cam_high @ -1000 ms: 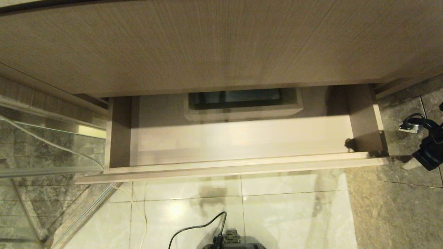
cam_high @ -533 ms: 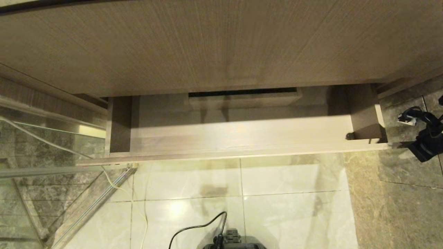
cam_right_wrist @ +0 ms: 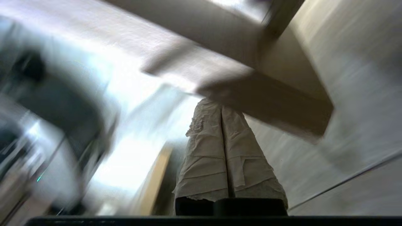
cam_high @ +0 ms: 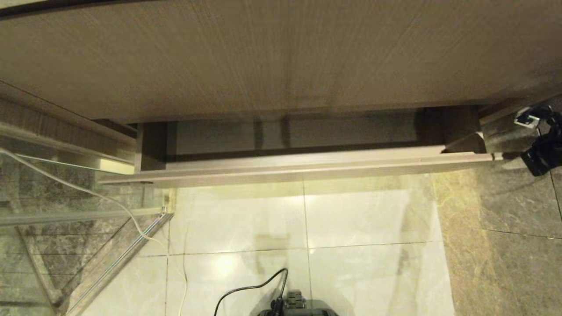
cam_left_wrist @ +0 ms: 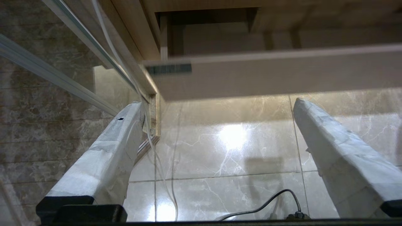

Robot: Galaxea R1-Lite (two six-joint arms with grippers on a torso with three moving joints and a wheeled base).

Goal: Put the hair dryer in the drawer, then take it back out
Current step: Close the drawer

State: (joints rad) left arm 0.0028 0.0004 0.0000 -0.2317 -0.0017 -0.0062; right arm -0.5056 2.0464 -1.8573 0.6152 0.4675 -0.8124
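The light beige drawer [cam_high: 290, 170] stands only a little way out under the taller wood-grain panel, and its inside is dark. The hair dryer is out of view. My right gripper [cam_right_wrist: 221, 105] is shut, its taped fingertips against the drawer's front [cam_right_wrist: 226, 72] at its right end. The right arm [cam_high: 542, 154] shows at the far right of the head view. My left gripper [cam_left_wrist: 217, 103] hangs open and empty over the floor, below the left part of the drawer front [cam_left_wrist: 282, 72].
The wood-grain panel [cam_high: 281, 57] overhangs the drawer. A glass partition [cam_high: 66, 210] with a metal frame and a thin white cable [cam_high: 131, 219] stands at the left. A black cable [cam_high: 246, 289] lies on the glossy floor tiles [cam_high: 360, 219] near my base.
The drawer has slid back toward the cabinet, and the boxed cut-out at its back is now hidden. My shut right gripper has moved in with the drawer's right end.
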